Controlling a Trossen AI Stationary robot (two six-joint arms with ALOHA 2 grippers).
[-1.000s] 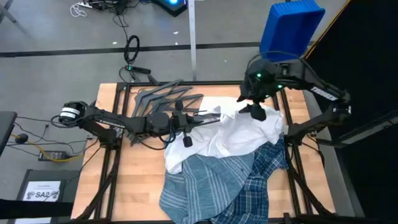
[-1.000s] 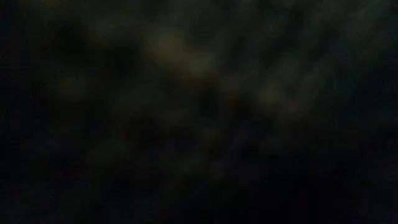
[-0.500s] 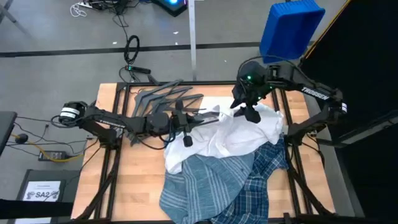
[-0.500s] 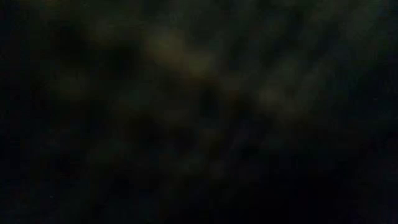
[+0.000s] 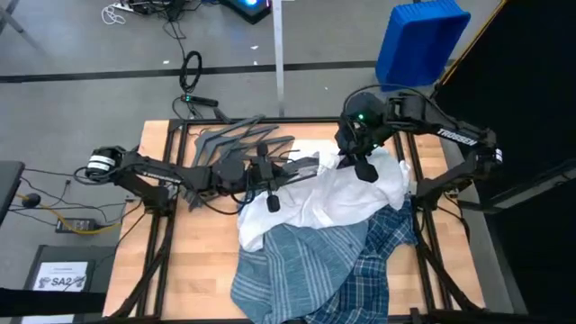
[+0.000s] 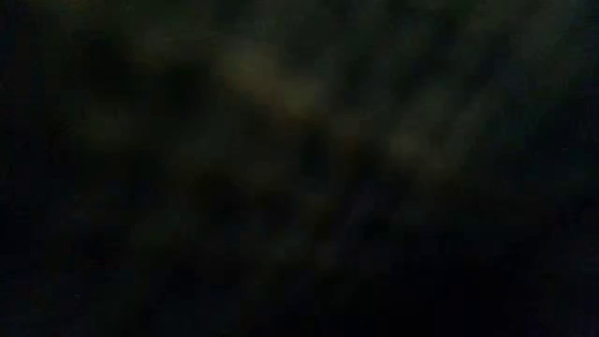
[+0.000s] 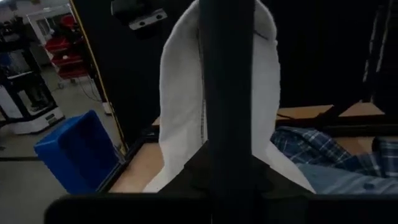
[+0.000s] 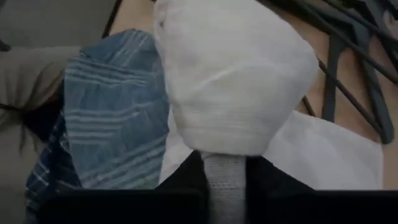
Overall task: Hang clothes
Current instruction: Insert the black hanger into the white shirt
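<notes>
The right gripper (image 5: 364,167) has slid inward across the far edge of the plain white cotton shirt (image 5: 337,200), closing towards the left arm over the last second, so the cloth and the left arm's hanger are drawing together, probably to open the collar for it. Its wrist view shows a fold of white fabric bunched between its fingers: it is clamped on the shirt. The left gripper (image 5: 270,180) has edged a little towards it and holds a dark grey hanger, with white cloth draped over its end (image 7: 227,93). Just beyond it lies the pile of dark grey plastic hangers (image 5: 236,137), untouched. Nearer the table's front edge, below both grippers, the light blue-grey striped shirt (image 5: 292,265) and the darker blue plaid shirt (image 5: 382,243) lie crumpled, waiting. The low view shows nothing.
</notes>
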